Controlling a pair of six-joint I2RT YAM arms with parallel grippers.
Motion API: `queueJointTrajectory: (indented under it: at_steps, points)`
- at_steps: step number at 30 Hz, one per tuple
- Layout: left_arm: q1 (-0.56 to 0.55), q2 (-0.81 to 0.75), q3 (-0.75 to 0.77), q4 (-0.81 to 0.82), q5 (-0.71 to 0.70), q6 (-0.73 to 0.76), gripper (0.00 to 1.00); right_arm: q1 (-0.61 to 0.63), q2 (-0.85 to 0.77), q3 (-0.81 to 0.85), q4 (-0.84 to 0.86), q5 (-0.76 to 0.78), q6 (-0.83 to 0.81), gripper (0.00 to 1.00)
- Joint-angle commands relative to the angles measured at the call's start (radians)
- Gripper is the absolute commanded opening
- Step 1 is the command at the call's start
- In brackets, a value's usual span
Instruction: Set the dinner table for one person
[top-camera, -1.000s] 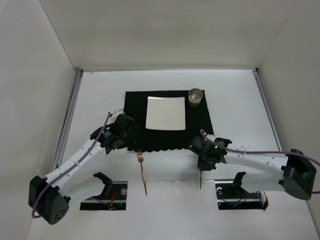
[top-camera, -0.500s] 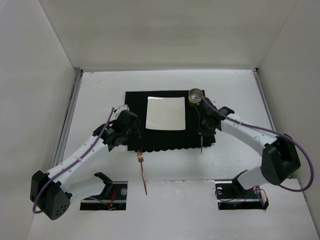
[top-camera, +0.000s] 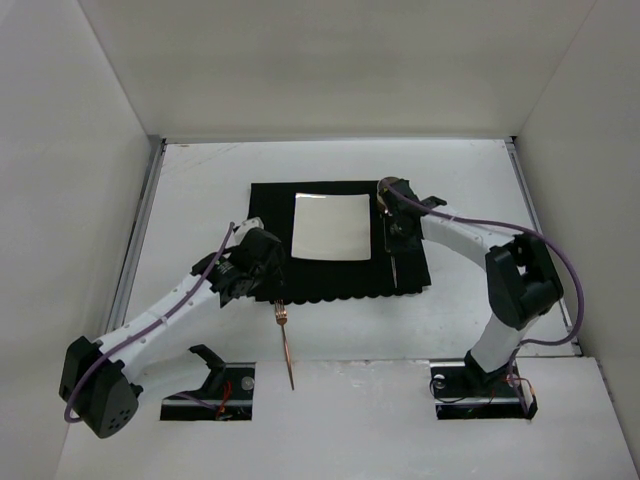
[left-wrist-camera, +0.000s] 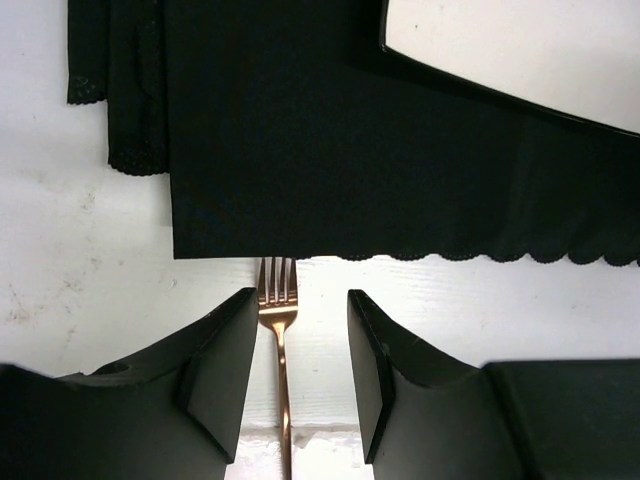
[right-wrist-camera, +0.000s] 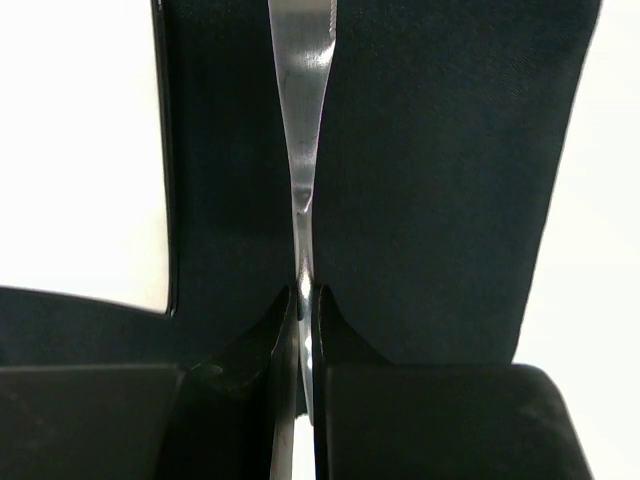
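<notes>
The dinner table (top-camera: 200, 190) is a white tabletop with a black scallop-edged placemat (top-camera: 270, 210) on it. A square white plate (top-camera: 331, 226) lies on the mat. My right gripper (top-camera: 393, 232) is shut on a silver knife (top-camera: 394, 265) over the mat's right strip, right of the plate; in the right wrist view the blade (right-wrist-camera: 300, 120) runs ahead from the closed jaws (right-wrist-camera: 302, 295). A copper fork (top-camera: 286, 345) lies on the table below the mat. My left gripper (left-wrist-camera: 302, 300) is open above its tines (left-wrist-camera: 277, 285), and it shows in the top view (top-camera: 268, 288).
A small metal cup (top-camera: 389, 188) stands at the mat's far right corner, just behind my right gripper. Metal rails (top-camera: 140, 230) run along the table's sides, with white walls all round. The arm bases (top-camera: 215, 385) sit at the near edge.
My right arm has carried the knife from the near edge up onto the mat's right side beside the plate. My left gripper has edged slightly toward the fork.
</notes>
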Motion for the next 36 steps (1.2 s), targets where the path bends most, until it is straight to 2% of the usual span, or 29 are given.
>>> queueJointTrajectory:
  at_steps: [1,8,20,25,31,36]
  points:
    - [-0.014,-0.028,-0.011,-0.042,0.058,-0.016,0.38,-0.016,0.014,0.041,0.062,-0.016,-0.016,0.1]
    - [-0.057,-0.033,-0.022,-0.099,0.035,-0.017,0.38,-0.033,0.046,0.006,0.105,-0.013,0.001,0.11]
    - [-0.144,-0.033,0.003,-0.252,0.006,-0.057,0.38,-0.029,0.062,-0.037,0.139,-0.022,0.03,0.2]
    - [-0.212,-0.005,0.035,-0.317,0.015,-0.108,0.38,-0.026,0.006,-0.054,0.141,-0.019,0.052,0.42]
    - [-0.276,0.01,0.053,-0.37,0.017,-0.201,0.38,-0.012,-0.142,-0.083,0.122,-0.008,0.069,0.64]
    - [-0.368,0.026,0.027,-0.368,0.017,-0.295,0.38,0.002,-0.305,-0.173,0.124,0.002,0.121,0.72]
